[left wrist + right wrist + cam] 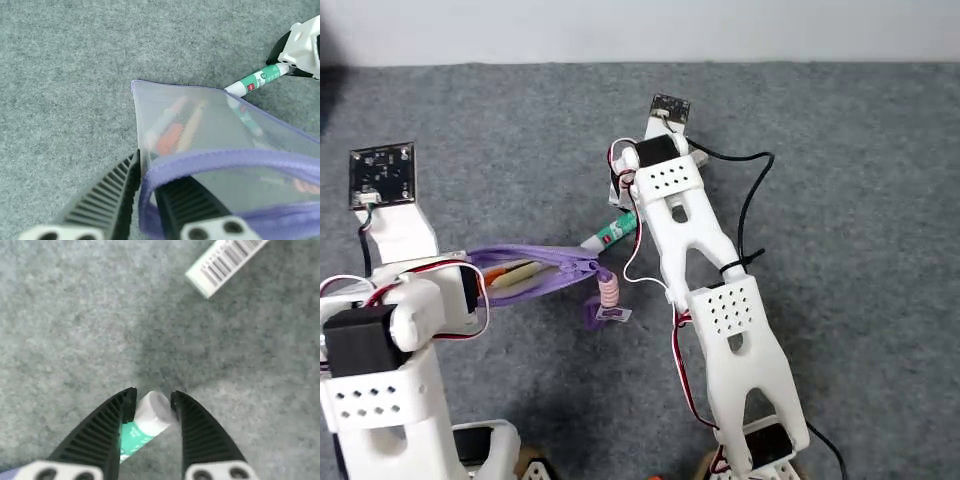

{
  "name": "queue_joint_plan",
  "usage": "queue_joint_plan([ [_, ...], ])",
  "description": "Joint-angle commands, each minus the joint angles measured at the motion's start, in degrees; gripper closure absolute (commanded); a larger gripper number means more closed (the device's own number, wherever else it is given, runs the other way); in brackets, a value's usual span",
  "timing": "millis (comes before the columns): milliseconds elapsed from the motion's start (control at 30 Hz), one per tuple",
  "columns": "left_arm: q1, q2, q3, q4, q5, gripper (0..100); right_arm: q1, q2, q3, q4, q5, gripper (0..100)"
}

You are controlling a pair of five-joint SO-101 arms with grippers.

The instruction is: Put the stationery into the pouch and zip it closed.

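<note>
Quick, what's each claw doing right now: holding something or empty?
Left gripper: closed, holding the pouch by its rim.
Right gripper: closed, holding the pen.

The tabletop (pixel 860 200) carries a grey, felt-like covering across its full visible area; in the high view its far edge meets a pale wall. We find the following items on it:

- A white stick with a barcode label (pixel 227 265) lies flat on the covering.
- A pink coiled pull (pixel 608 289) and a purple tag (pixel 611 314) rest on the covering near the middle.
- The purple mesh pouch (pixel 535 272) and the green-and-white pen (pixel 610 233) sit just beside them; we cannot tell whether either touches the covering.
- A black cable (pixel 752 195) loops over the covering farther right.
</note>
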Motion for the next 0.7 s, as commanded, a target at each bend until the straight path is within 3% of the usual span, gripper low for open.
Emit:
queue_joint_plan([
  [0,0.09,-0.70,-0.31,0.26,0.70,99,-0.31,-1.45,-4.40,4.26,-0.35,99.0],
  [233,0.09,-0.70,-0.31,0.26,0.70,99,1.71,-1.45,-10.37,12.79,3.78,99.0],
  [467,0.09,-0.70,-0.31,0.18,0.70,99,4.53,-1.54,-9.76,13.76,7.38,98.4],
  [667,0.09,-0.70,-0.31,0.18,0.70,99,3.47,-5.49,-4.22,13.85,8.44,82.4],
])
